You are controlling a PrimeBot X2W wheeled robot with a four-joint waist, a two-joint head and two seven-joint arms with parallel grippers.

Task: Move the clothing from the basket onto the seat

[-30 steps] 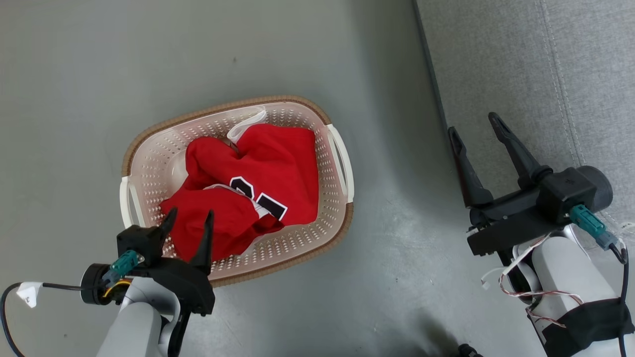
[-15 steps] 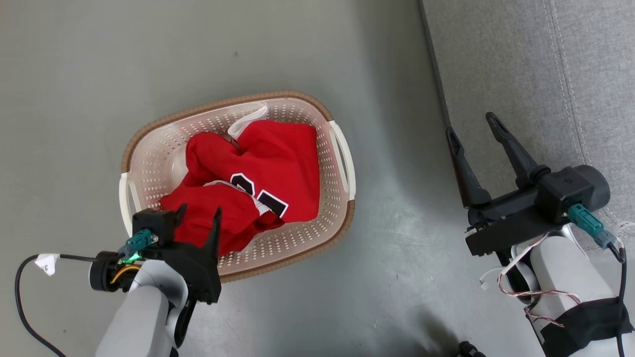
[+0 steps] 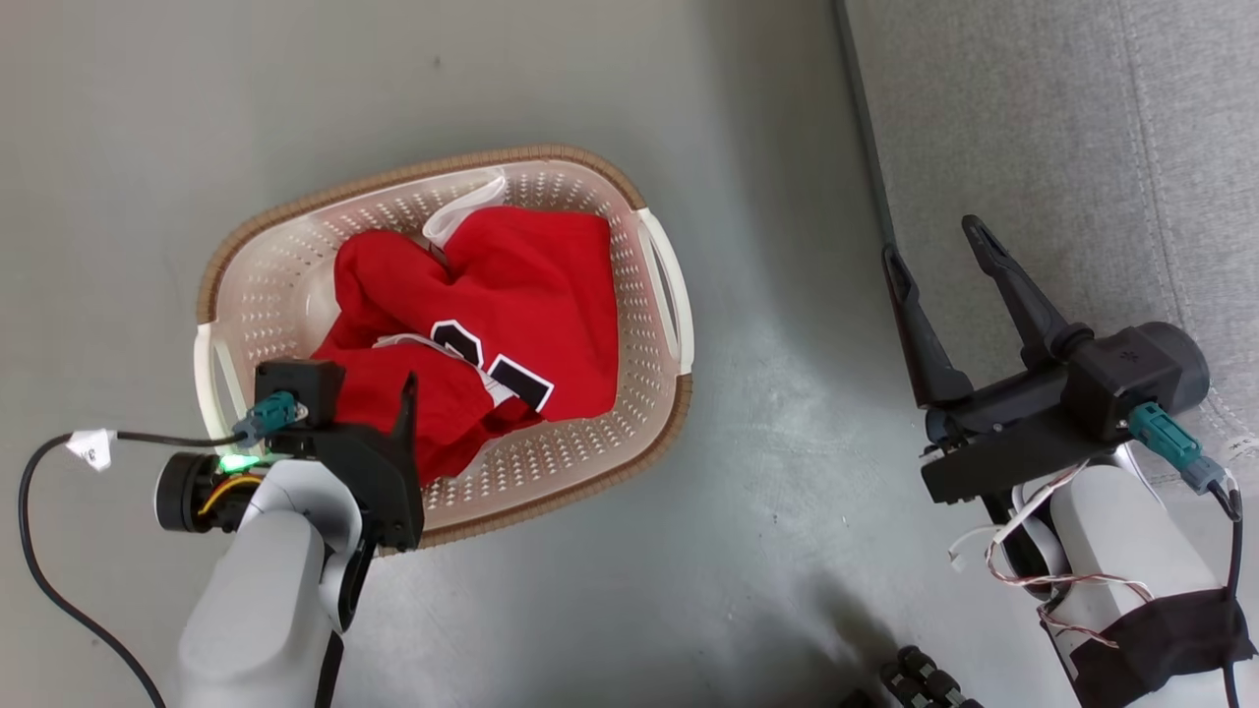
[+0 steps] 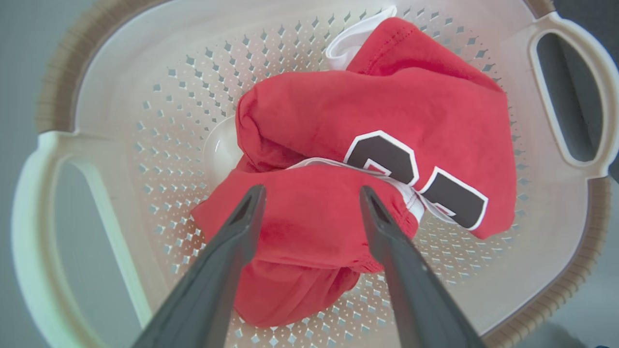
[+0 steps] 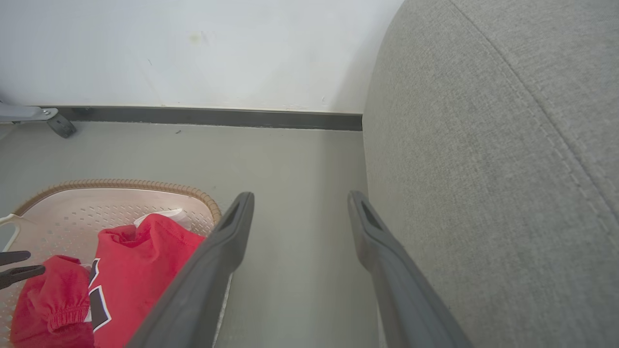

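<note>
Left gripper [image 4: 312, 193]: fingers apart, nothing between them, poised over the lower fold of the clothing [image 4: 387, 106]. Cannot tell whether the tips touch the fabric. In the head view one finger [image 3: 406, 398] shows; the other is hidden behind the wrist block.

Clothing: red, bunched in the middle of the basket [image 3: 393, 181]. Folds overlap, so the number of garments cannot be told. The black white-edged numerals are creased and partly tucked under a fold, so they are not readable. A white trim edge pokes out at the far side. The basket's base is mostly covered. The perforated wall and the white handle [image 3: 664, 285] are clear, and the near rim is cut off behind the left forearm.

Right gripper [image 3: 932, 241]: fingers spread, empty, held over the floor [image 3: 197, 98] just beside the edge of the seat [image 3: 1033, 118], well apart from the basket.

Seat: grey and bare, cut off by the frame. A dark object [image 3: 925, 678] at the bottom edge is cut off and unidentifiable.

Far: pale wall [image 5: 193, 48] and dark skirting [image 5: 193, 116].
</note>
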